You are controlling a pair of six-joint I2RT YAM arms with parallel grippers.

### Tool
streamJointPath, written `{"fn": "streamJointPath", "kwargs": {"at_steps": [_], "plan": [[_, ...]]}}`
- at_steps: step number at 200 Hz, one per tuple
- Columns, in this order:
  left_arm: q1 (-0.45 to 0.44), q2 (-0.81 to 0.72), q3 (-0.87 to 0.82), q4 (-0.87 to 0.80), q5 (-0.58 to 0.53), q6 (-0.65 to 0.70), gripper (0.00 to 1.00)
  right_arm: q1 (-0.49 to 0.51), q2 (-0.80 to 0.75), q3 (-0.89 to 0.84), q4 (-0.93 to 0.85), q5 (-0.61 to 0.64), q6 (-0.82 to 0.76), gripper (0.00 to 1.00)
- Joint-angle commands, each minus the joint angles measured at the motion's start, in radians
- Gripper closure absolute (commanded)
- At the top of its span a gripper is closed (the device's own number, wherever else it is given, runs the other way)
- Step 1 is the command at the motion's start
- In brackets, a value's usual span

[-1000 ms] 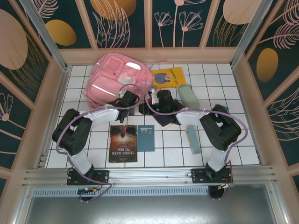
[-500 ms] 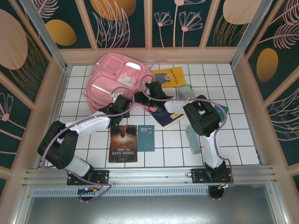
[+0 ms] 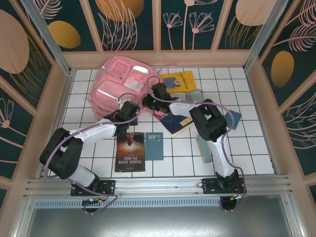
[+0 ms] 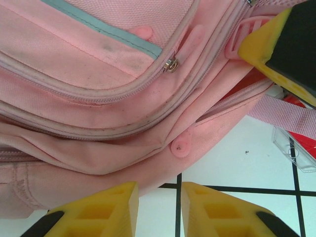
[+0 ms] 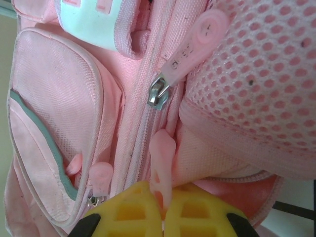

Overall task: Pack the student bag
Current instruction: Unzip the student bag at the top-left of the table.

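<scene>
Right gripper pinches zipper pull on student bag lying front-up.

The bag lies at the far left of the worktop. Just right of it lies a far book, and a middle book lies nearer than that. Near the front a big book lies left of a small book. At the bag's right edge a zip tab sits between the right fingers

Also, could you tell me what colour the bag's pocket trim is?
Teal trim on the pink bag, clearest in the left wrist view.
</scene>
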Motion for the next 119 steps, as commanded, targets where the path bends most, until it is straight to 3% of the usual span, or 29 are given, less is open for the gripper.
{"fn": "streamJointPath", "kwargs": {"at_steps": [1,74,119], "plan": [[0.001,-0.016,-0.011,0.024,0.014,-0.003,0.7,0.015,-0.059,0.012,0.026,0.014,-0.01,1.0],[0.001,0.092,0.065,0.051,0.052,0.018,0.76,0.013,-0.156,-0.047,0.126,-0.036,0.028,1.0],[0.004,0.159,0.132,0.018,-0.022,0.008,0.75,0.014,-0.177,-0.065,0.13,-0.053,0.022,1.0]]}}
